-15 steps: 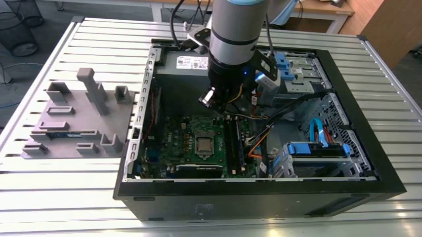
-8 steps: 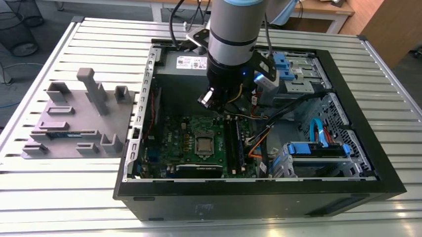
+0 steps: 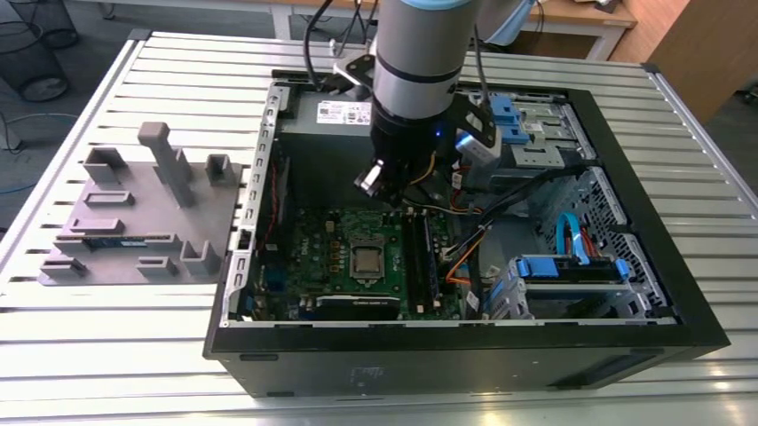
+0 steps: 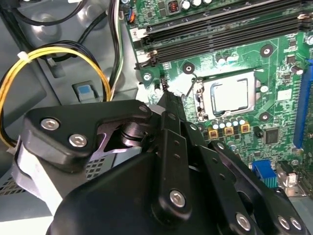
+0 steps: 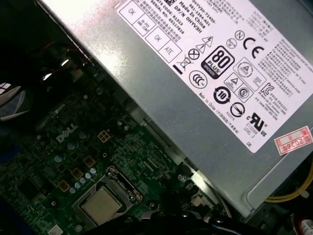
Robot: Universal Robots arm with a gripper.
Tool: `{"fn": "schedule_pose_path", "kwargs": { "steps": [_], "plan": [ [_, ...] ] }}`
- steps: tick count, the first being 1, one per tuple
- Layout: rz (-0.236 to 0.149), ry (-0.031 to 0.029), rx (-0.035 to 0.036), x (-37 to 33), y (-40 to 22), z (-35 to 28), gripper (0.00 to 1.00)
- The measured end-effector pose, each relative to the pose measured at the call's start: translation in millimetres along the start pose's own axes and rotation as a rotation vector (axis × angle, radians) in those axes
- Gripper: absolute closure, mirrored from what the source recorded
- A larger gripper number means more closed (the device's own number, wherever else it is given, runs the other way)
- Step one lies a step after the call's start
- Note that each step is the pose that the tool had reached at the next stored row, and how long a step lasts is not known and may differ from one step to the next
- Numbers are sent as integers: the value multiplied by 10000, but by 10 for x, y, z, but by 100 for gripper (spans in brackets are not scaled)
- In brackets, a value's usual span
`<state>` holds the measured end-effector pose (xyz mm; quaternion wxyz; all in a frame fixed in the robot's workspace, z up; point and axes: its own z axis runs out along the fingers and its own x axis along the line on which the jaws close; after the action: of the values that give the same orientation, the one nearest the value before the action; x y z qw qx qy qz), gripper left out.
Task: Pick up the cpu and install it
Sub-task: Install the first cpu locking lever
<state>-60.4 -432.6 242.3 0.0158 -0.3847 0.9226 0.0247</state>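
The cpu (image 3: 367,259) lies flat in the motherboard socket inside the open computer case (image 3: 474,355), its silver top facing up. Both wrist views show the cpu (image 4: 230,95) (image 5: 101,203) seated inside the metal socket frame, with a thin wire lever (image 4: 191,84) beside one corner. My gripper (image 3: 382,182) hangs inside the case, above the board and a little towards the power supply from the socket, apart from the cpu. In the second wrist view the gripper (image 4: 166,98) points at the board beside the socket. I see nothing held in it.
The grey power supply (image 5: 195,73) fills the case's far end. Black memory slots (image 4: 220,29) run alongside the socket. Yellow and black cables (image 4: 58,58) loop close to the gripper. Blue drive cages (image 3: 569,266) stand on the exterior view's right. A grey parts fixture (image 3: 130,222) sits outside the case on the left.
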Motion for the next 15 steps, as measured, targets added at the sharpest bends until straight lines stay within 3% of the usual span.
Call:
{"fn": "schedule_pose_path", "kwargs": {
  "steps": [15],
  "plan": [
    [-3, 204, 200, 113, -69, 9, 89]
  ]
}}
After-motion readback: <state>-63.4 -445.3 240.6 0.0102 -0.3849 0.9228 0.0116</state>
